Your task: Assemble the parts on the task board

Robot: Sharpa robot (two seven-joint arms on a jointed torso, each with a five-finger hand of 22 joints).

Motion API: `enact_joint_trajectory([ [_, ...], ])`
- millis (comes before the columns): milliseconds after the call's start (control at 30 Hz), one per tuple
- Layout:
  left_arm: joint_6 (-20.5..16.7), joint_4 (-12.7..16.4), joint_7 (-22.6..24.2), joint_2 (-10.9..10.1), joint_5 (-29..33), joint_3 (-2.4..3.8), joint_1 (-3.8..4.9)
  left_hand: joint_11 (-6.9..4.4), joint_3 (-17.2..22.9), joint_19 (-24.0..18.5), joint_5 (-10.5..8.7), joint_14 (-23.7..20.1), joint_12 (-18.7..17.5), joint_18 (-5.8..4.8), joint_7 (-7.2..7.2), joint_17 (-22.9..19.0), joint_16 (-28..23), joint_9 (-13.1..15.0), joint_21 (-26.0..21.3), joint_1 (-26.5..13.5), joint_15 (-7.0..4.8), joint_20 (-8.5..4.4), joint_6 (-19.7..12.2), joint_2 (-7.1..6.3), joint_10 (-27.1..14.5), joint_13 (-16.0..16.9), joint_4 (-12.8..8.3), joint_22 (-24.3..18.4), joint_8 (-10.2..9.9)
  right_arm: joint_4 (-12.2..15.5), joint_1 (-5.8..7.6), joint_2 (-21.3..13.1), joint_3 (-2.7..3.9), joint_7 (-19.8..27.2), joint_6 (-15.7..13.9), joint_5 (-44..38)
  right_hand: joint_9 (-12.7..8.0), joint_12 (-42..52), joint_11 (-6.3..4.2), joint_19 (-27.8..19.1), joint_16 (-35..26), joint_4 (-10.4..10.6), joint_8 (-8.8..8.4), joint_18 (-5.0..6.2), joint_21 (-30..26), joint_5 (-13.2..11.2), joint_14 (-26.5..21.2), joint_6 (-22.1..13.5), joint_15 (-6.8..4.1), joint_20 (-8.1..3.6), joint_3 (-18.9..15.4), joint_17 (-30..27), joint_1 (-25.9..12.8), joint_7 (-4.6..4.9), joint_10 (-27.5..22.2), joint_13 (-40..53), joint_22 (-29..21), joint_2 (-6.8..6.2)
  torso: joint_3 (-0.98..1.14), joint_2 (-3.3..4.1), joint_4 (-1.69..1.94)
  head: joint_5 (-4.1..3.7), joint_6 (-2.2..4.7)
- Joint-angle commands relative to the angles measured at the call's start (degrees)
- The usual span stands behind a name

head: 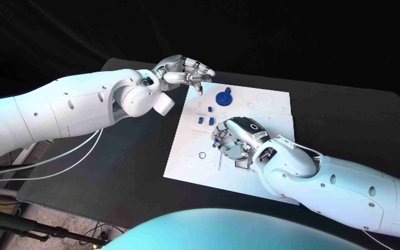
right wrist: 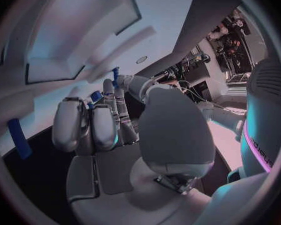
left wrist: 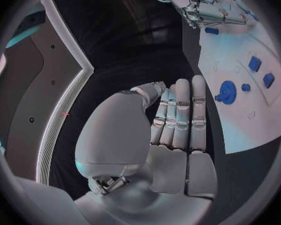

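Task board [head: 267, 117]: flat white rectangular plate, lying near the middle of the black bench [head: 350, 117], set at a slant to its edges. Faint outlined recesses, round and rectangular, mark its far half.

Parts: one round blue toothed disc with a raised hub [head: 223, 96] on the board's far side; small blue blocks [head: 206, 121] just nearer, in a loose row; a small dark ring [head: 203, 155] toward the near-left of the board. In the left wrist view the disc [left wrist: 226, 91] and two square blue blocks [left wrist: 255, 63] lie on the board, apart from each other.

Left hand [head: 185, 73]: above the bench's far-left edge, just beside the board's far corner; fingers straight and close together, holding nothing.

Right hand [head: 236, 137]: over the board's centre, fingers curled down toward it. A slim blue piece [right wrist: 115, 76] shows at its fingertips; it is most likely gripped. Board surface beneath this hand is hidden.
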Motion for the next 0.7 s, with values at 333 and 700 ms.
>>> enact_joint_trajectory([
  [333,0.9,0.1,0.1,0.0,-0.2,0.03,0.02,0.05,0.1,0.1,0.29,0.0,0.3,0.77,0.03,0.2,-0.4,0.2,0.2,-0.3,0.32,-0.14,-0.5,0.37,-0.6,0.1,-0.2,0.1,-0.2,0.4,-0.17,-0.1,-0.18,-0.4,3.3,-0.8,0.1,0.0,-0.61,0.1,-0.2,-0.3,0.18,-0.64,-0.3,0.4,0.2,-0.2,0.06,-0.14,0.1,0.0,0.1,0.13,1.0,0.1,1.6,0.24,0.03,0.05,0.01,0.0,0.01],
  [700,1.1,0.1,0.0,-0.1,-0.2,0.03,0.02,0.05,0.1,0.1,0.29,0.0,0.3,0.77,0.03,0.2,-0.4,0.2,0.2,-0.3,0.32,-0.14,-0.5,0.37,-0.6,0.1,-0.2,0.1,-0.2,0.6,-0.17,-0.2,-0.22,-0.5,4.6,-1.1,0.3,-0.3,-0.48,-0.3,-0.8,-0.2,0.18,-0.45,-1.3,0.3,-0.2,-0.6,0.17,-0.07,-0.5,-1.0,-0.4,0.22,0.7,0.2,1.1,-0.19,0.02,0.02,0.02,-0.11,0.01],
])
